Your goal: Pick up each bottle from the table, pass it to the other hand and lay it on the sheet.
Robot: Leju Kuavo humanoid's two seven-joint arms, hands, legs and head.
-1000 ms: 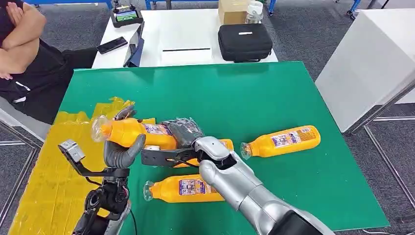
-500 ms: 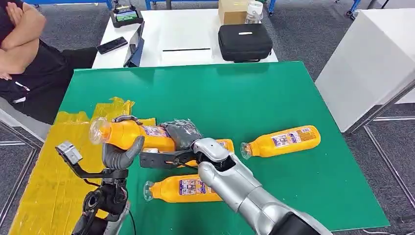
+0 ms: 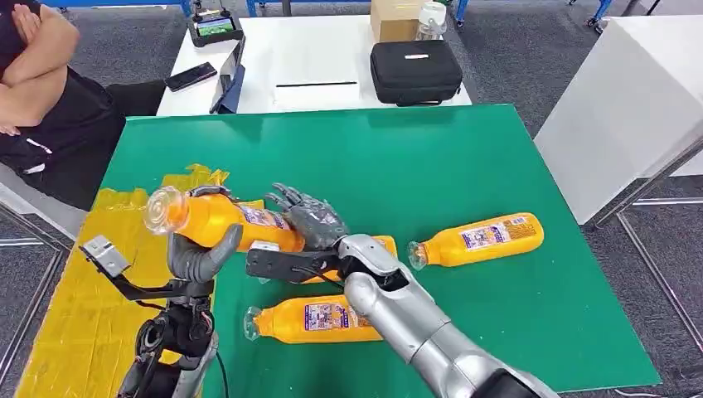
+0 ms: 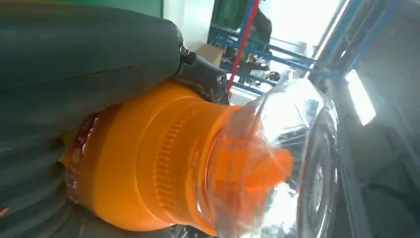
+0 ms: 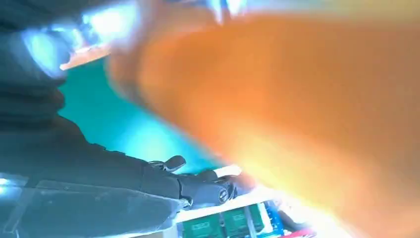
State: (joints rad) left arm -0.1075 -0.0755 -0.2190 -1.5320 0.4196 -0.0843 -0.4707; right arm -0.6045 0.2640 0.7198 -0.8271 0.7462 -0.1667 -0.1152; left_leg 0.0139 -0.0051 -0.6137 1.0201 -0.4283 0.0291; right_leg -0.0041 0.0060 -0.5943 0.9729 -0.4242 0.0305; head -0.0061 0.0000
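A: Item one, hidden or unclear?
B: Right wrist view: smeared by blur, an orange mass close against the lens, green table behind. Left wrist view: neck and clear cap of the held bottle at very close range, the left hand's dark fingers wrapped over it. Head view: one bottle under the forearm, mostly covered by the right arm, only its orange end showing.

A: Item two, held bottle against the hands?
B: Held bottle is tilted in the air, cap end higher than the base, cap pointing toward the yellow sheet, over the boundary between the sheet and the green table. The left hand clasps it from below near the neck, thumb curled up the near side. The right hand sits at the bottle's base end, fingers spread apart and lifted; whether the palm touches the bottle cannot be told.

A: Item three, counts?
B: Bottles, orange, four: one held; one partly hidden under the forearm; near bottle lying on the green beside the right forearm; far bottle lying well to the right. Sheet, yellow, crumpled: one. Black case on the white table behind: one. Person seated at the far left, arms crossed: one.
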